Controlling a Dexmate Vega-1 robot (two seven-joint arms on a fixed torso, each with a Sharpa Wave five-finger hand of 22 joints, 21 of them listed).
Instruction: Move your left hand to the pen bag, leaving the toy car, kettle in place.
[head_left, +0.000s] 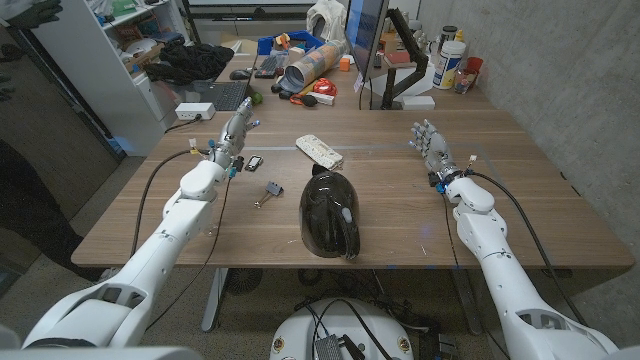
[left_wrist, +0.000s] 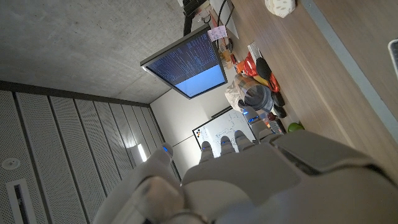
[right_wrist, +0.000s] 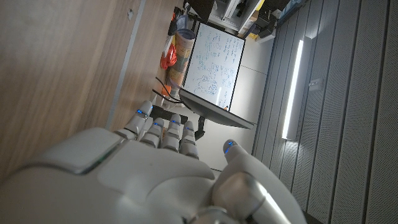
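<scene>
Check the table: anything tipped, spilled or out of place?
No spill or damage shows. The glossy black rounded object in the middle seems to lie on its side, though I cannot tell what it is. The flat white oblong item behind it lies at a slant, not squared with it.

Black rounded object (head_left: 329, 213) between open hands
</scene>
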